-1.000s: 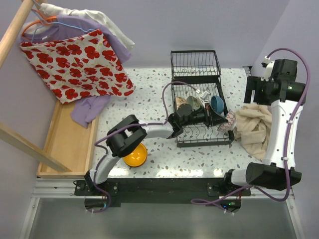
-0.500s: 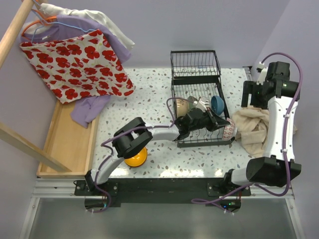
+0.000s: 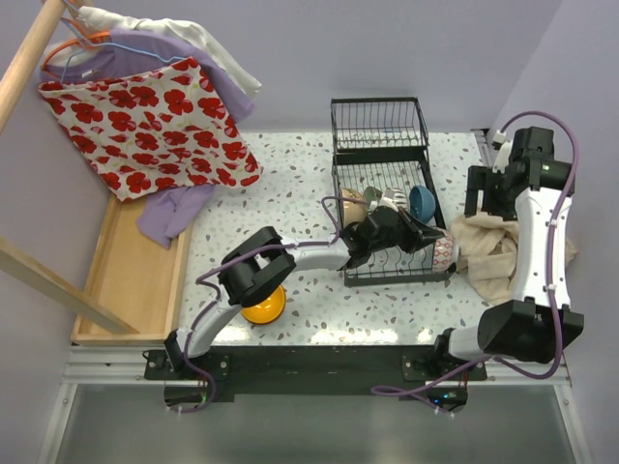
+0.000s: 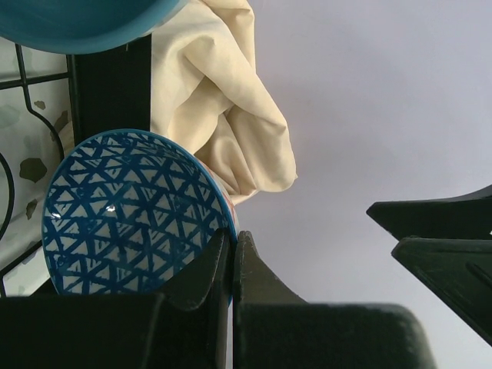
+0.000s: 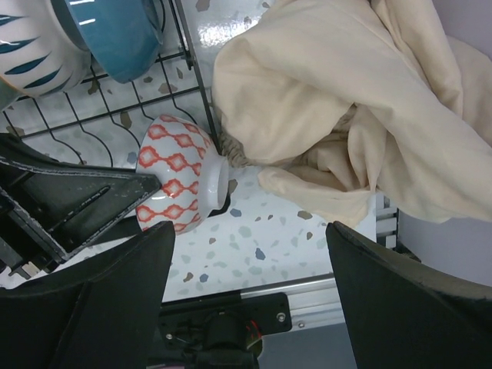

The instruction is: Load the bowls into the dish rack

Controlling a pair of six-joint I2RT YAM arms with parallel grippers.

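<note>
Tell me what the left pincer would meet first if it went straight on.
Probably the cream cloth beside the dish rack. The left pincer, shut on the patterned bowl, aims past the rack's right edge at it. Depth is unclear, so rack wire might come first.

L arm has lowered over the dish rack. Its elbow slid down twd the orange bowl & covers more of it. Its fingers, pinching the patterned bowl by the rim, turned it at the rack's near right corner, beside the cream cloth. R arm's wrist swung a bit left, twd the rack.
</note>
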